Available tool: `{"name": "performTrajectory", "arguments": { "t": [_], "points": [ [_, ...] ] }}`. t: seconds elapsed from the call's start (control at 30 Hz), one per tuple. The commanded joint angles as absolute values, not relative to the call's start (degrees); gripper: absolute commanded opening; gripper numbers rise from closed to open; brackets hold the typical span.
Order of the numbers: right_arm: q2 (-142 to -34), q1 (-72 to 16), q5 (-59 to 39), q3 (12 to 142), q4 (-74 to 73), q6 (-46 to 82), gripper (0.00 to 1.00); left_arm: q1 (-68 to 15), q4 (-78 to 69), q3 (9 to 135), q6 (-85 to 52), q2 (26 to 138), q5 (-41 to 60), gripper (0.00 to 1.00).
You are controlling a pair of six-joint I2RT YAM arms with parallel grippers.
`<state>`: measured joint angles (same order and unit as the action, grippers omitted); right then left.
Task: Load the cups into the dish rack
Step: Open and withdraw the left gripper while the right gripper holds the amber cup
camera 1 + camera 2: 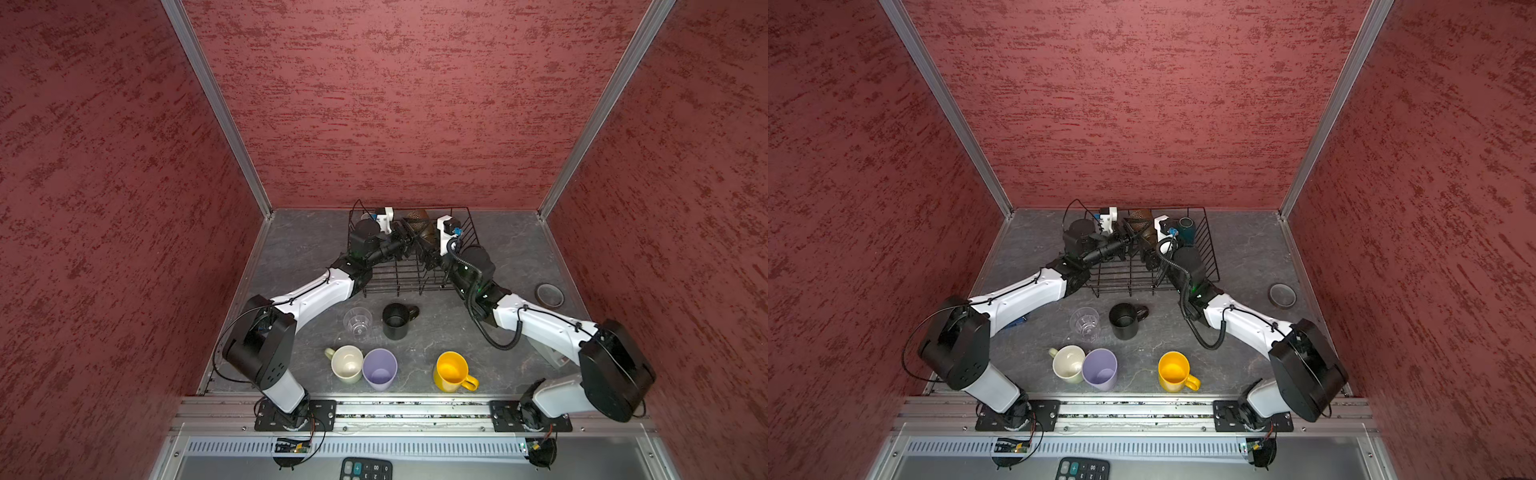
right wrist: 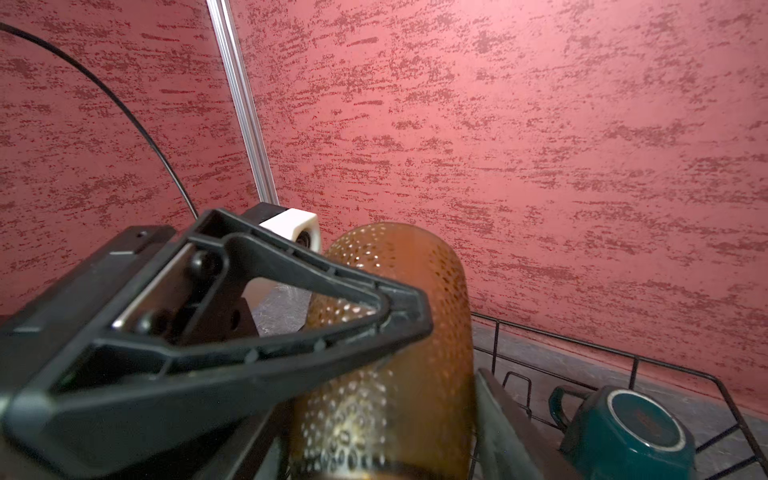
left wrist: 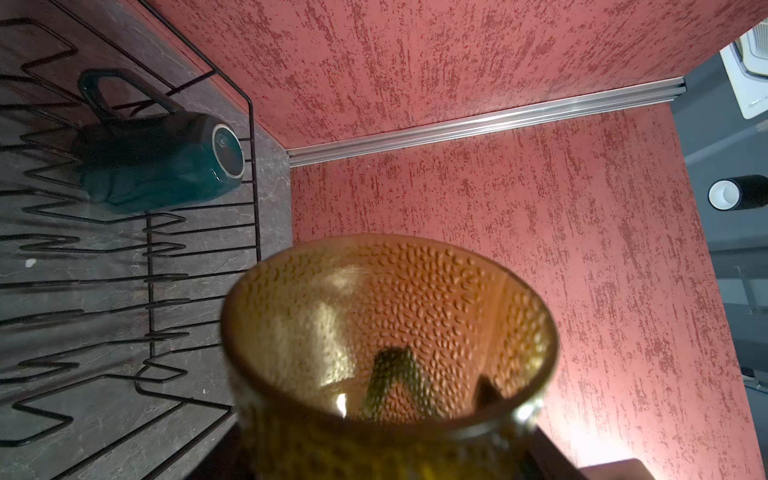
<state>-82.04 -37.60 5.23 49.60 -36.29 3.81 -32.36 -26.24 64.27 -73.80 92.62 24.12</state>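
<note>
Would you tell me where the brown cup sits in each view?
In a top view: brown cup, dish rack's far middle.
In a top view: same place.
Left wrist: foreground, mouth facing camera.
Right wrist: foreground, side-on.
Shared landmark: the dish rack.

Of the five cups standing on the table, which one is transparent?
The clear glass, beside the black mug; the other four are opaque coloured cups.

Paired overhead views looking down, both wrist cameras close on brown cup [image 3: 390,332]
</note>
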Motion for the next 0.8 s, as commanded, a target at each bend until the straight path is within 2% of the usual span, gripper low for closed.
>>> {"name": "performTrajectory", "arguments": {
  "t": [0.0,0.1,0.13,0.17,0.2,0.4,0.57,0.77],
  "points": [
    [-79.5,-37.4,2.9,48.9,-35.8,4.3,0.29,-32.7,-27.9,64.0,-72.1,90.6,25.3,0.48],
    [-79.2,-37.4,2.0,48.7,-35.3,4.5,0.26,-32.6,-27.9,64.0,-72.0,90.4,25.1,0.58],
    [-79.3,-37.4,1.8,48.8,-35.0,4.6,0.24,-32.5,-27.9,64.0,-71.8,90.5,25.0,0.65],
    [-79.2,-37.4,1.6,48.7,-34.8,4.6,0.23,-32.4,-27.9,64.0,-71.8,90.5,24.9,0.78],
    [-79.1,-37.4,1.5,48.7,-34.7,4.8,0.22,-32.4,-27.9,64.0,-72.0,90.5,25.0,0.99],
    [-77.0,-37.4,1.7,48.5,-33.4,5.9,0.18,-32.2,-25.3,63.9,-71.1,89.5,24.8,1.00],
    [-72.8,-37.4,6.4,49.3,-27.6,6.3,0.17,-31.8,-21.0,64.5,-67.1,87.3,24.0,0.99],
    [-69.3,-36.4,13.6,60.7,-2.3,10.8,0.11,-30.8,-4.9,66.7,-51.9,80.2,19.4,1.00]
  ]
}}
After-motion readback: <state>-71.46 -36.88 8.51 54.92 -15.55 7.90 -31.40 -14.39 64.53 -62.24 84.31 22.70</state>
